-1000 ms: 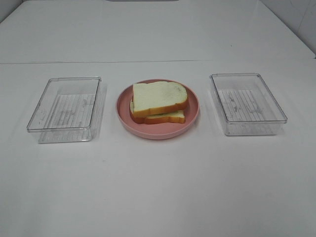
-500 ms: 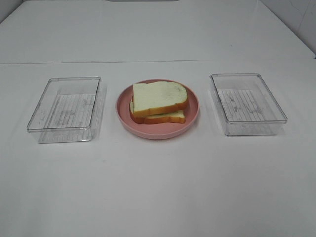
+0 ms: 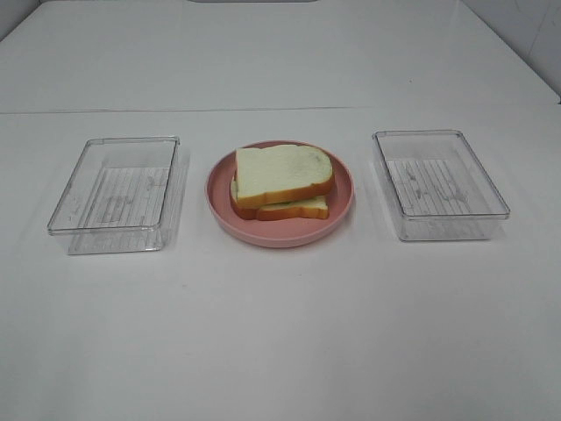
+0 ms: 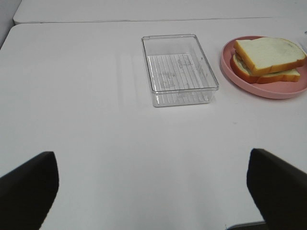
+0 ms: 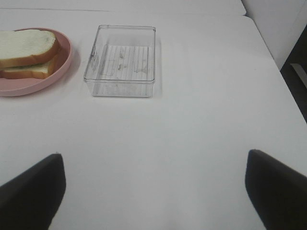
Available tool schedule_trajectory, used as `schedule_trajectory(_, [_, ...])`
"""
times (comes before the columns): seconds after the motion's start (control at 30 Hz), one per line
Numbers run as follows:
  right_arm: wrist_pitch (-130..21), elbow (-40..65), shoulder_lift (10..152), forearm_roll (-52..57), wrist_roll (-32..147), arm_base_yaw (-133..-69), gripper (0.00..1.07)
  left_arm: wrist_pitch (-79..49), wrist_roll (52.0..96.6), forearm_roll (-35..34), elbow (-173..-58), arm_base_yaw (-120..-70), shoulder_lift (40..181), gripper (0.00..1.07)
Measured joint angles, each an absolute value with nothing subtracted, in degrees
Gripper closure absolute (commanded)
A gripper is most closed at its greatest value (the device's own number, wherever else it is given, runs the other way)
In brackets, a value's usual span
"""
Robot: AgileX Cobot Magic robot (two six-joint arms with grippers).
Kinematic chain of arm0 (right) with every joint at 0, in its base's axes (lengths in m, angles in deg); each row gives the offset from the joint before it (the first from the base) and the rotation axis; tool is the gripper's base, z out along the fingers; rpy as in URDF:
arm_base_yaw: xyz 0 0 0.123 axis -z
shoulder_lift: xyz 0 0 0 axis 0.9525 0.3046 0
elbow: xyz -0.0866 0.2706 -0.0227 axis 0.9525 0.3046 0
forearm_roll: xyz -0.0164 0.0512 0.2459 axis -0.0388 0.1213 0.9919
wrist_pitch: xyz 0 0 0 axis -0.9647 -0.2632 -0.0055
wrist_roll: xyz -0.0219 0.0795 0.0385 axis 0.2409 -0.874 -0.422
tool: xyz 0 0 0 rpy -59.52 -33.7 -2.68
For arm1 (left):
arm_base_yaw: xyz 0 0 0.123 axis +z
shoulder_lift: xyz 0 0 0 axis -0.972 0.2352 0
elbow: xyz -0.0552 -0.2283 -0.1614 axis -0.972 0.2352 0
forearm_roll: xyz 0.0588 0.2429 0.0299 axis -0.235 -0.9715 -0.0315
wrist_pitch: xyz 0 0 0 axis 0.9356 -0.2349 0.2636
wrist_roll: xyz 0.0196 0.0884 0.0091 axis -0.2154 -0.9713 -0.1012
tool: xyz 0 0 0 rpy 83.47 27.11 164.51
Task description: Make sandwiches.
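Exterior high view: a toy sandwich of two white, orange-crusted bread slices sits on a round pink plate at the centre of the white worktop, flanked by a clear rectangular plastic box on the left and another on the right, each apart from the plate. Wrist views show the left end effector and right end effector spread wide, holding nothing, over bare worktop.
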State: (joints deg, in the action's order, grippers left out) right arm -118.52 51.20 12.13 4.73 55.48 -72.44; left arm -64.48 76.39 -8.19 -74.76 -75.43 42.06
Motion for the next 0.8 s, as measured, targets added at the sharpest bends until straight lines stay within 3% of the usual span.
schedule_trajectory(0.8, [-118.52,51.2,12.13,4.67,55.48,-72.44,0.13,-64.48,76.39,-8.01,-74.76,-75.43,42.06,0.08])
